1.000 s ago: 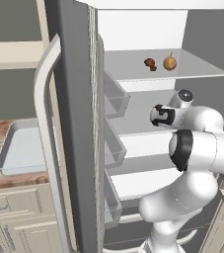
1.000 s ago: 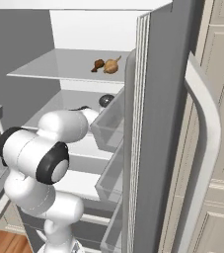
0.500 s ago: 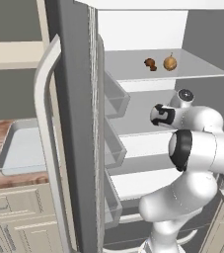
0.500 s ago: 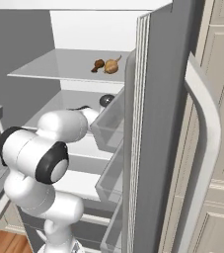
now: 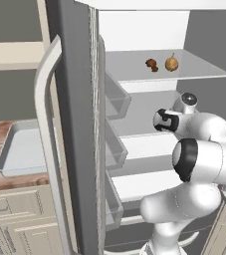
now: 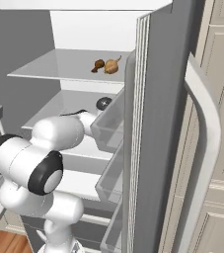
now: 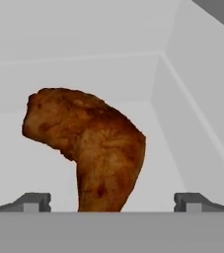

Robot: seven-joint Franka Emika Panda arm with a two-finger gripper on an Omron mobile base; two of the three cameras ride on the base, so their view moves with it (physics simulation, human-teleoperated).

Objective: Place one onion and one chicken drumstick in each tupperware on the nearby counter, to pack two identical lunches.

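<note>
Claw (image 7: 111, 200) edged closer; drumstick (image 7: 89, 148) base hidden.

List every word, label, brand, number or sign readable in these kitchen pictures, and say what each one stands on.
None: no readable text appears in any view.
The browned chicken drumstick, the tan round onion, the grey fridge door, the pale grey-white rectangular tub and the beige panelled cabinets all carry no writing.

base cams flank open fridge (image 5: 134, 74); hand cam close on drumstick (image 7: 91, 148).
</note>
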